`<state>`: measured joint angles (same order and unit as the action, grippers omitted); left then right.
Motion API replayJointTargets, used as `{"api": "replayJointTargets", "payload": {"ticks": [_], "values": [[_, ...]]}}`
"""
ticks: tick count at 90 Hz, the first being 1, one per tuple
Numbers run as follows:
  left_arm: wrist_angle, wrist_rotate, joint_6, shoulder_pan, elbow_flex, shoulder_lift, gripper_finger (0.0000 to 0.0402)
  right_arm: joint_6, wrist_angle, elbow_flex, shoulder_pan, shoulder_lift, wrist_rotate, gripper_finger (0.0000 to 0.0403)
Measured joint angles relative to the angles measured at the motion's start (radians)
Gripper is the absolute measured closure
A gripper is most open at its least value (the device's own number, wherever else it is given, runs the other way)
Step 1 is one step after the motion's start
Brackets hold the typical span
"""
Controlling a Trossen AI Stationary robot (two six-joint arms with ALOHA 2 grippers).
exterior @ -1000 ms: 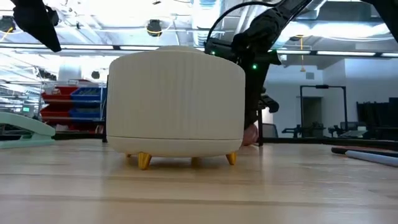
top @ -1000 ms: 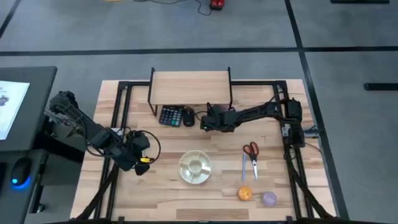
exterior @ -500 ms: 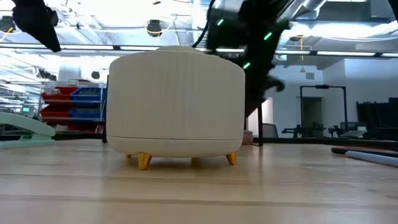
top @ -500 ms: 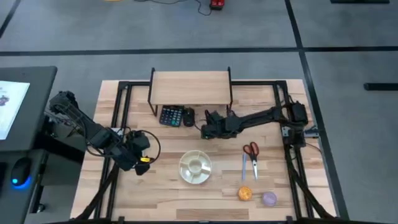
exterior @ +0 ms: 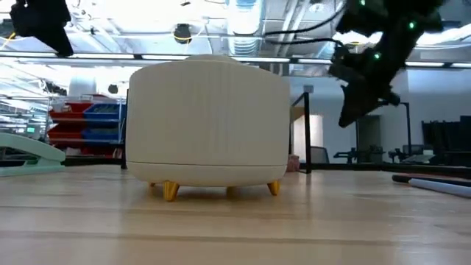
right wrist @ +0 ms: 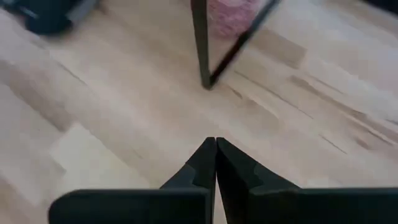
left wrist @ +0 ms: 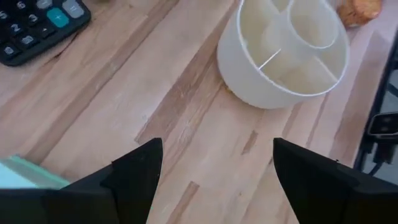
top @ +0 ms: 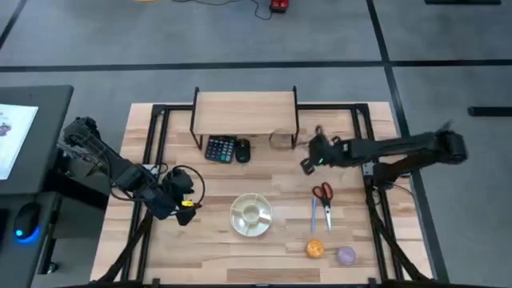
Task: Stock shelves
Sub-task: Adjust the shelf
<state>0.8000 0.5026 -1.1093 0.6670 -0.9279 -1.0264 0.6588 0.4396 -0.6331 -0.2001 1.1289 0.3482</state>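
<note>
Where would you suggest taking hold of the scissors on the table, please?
Probably at the silver blades just below the red handles of the scissors, coming straight down: they lie flat, handles toward the shelf, with bare wood on both sides for the fingers.

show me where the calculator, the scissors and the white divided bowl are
calculator (top: 219,149), high view, middle of its keypad
scissors (top: 323,192), high view, on the red handles
white divided bowl (top: 251,215), high view, on its centre compartment
</note>
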Motion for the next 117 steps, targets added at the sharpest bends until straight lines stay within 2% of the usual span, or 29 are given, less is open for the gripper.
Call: {"api": "replayJointTargets", "payload": {"ticks": [10,18,31,43,61,80,90,117], "values": [[-0.001,0.001,-0.004,0.000,0.000,0.000,0.0120,-0.038,-0.150,0.081,-0.190,-0.039,-0.066,0.0403],[-0.001,0.005,-0.015,0.000,0.000,0.000,0.0120,-0.047,-0.290,0.112,-0.333,-0.020,-0.167,0.0403],[-0.001,-0.005,-0.017,0.000,0.000,0.000,0.0120,-0.060,-0.511,0.119,-0.503,0.086,-0.333,0.0403],[-0.001,-0.005,-0.019,0.000,0.000,0.000,0.0120,-0.005,-0.684,0.119,-0.604,0.224,-0.463,0.0403],[0.002,-0.009,-0.043,0.000,0.000,0.000,0.0120,0.083,-0.938,0.118,-0.658,0.437,-0.586,0.0403],[0.025,-0.009,-0.074,0.000,0.000,0.000,0.0120,0.095,-1.022,0.038,-0.659,0.616,-0.691,0.0403],[0.028,-0.009,-0.090,0.000,0.000,0.000,0.0120,0.093,-1.023,-0.010,-0.653,0.658,-0.694,0.0403],[0.033,-0.003,-0.107,0.000,0.000,-0.001,0.0120,0.072,-1.003,-0.034,-0.648,0.660,-0.726,0.0403]]}}
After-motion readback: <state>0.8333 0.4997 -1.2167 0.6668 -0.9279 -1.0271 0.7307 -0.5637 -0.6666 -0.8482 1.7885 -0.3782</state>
